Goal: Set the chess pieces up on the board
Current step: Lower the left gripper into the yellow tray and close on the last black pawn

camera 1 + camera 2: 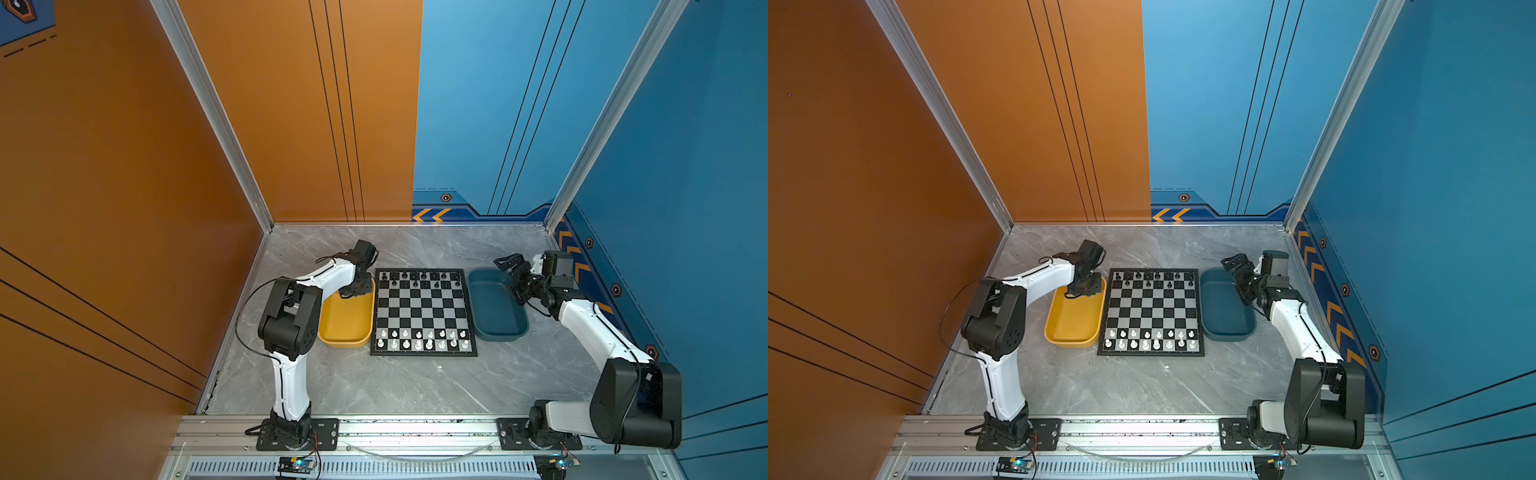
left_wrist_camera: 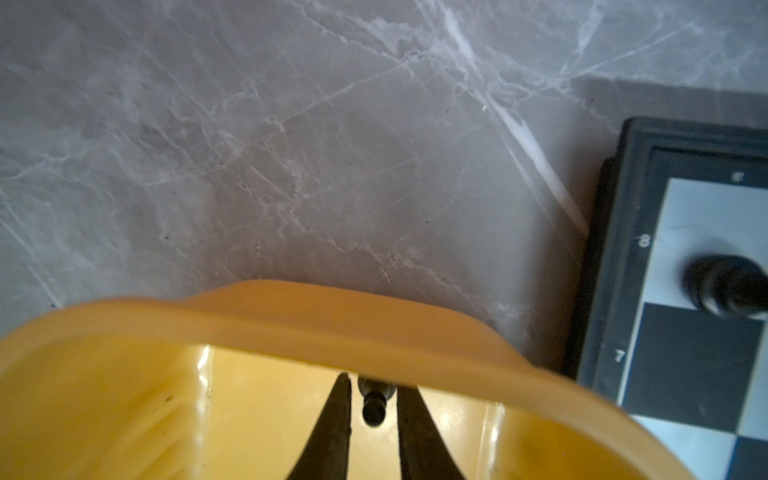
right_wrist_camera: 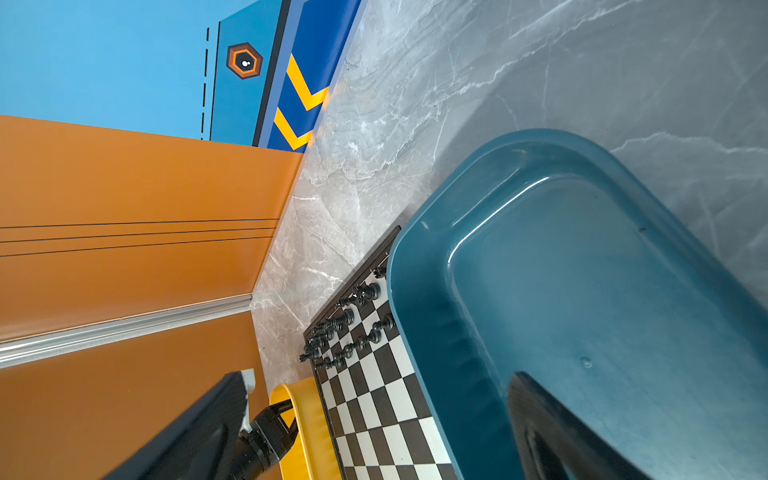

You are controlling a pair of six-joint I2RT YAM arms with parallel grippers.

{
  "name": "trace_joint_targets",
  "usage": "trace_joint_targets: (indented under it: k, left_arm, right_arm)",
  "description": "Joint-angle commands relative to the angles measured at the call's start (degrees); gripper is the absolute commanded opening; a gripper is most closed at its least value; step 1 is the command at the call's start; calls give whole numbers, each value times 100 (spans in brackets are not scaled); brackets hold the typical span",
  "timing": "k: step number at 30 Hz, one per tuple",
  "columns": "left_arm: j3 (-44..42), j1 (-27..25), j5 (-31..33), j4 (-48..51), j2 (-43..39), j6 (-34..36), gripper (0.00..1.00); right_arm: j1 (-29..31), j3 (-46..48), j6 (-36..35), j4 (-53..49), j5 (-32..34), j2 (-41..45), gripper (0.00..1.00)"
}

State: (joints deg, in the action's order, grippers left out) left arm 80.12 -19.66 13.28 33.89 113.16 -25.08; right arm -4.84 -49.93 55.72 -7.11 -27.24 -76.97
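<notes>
The board (image 1: 424, 309) (image 1: 1152, 309) lies mid-table between two trays. Several black chess pieces (image 1: 424, 276) (image 3: 349, 332) stand on its two far rows. My left gripper (image 1: 351, 291) (image 1: 1077, 291) reaches down into the far end of the yellow tray (image 1: 347, 328). In the left wrist view its fingers (image 2: 332, 432) stand narrowly open on either side of one black pawn (image 2: 374, 405) lying on the tray floor, with a slim gap showing. My right gripper (image 1: 513, 280) (image 3: 378, 374) hovers wide open and empty over the dark blue tray (image 1: 496, 316) (image 3: 582, 291).
White chessmen (image 1: 422, 338) fill the board's two near rows. The yellow tray's rim (image 2: 332, 320) rises just beyond the pawn, with the board's corner (image 2: 685, 353) and a black piece (image 2: 723, 291) beside it. Orange and blue walls close in the marble table (image 1: 415, 386).
</notes>
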Motion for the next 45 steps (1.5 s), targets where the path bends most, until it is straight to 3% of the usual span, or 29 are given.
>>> trace_joint_targets:
  k: [1, 36, 45]
  left_arm:
    - [-47, 54, -108, 48, 87, -6, 21]
    - [-73, 68, -273, 83, 206, -6, 14]
    - [-33, 72, -265, 162, 122, 12, 0]
  right_arm:
    - [-34, 44, -53, -176, -16, 112, 100]
    - [-34, 52, -44, -177, -9, 116, 100]
    - [-34, 43, -44, -163, -11, 89, 100]
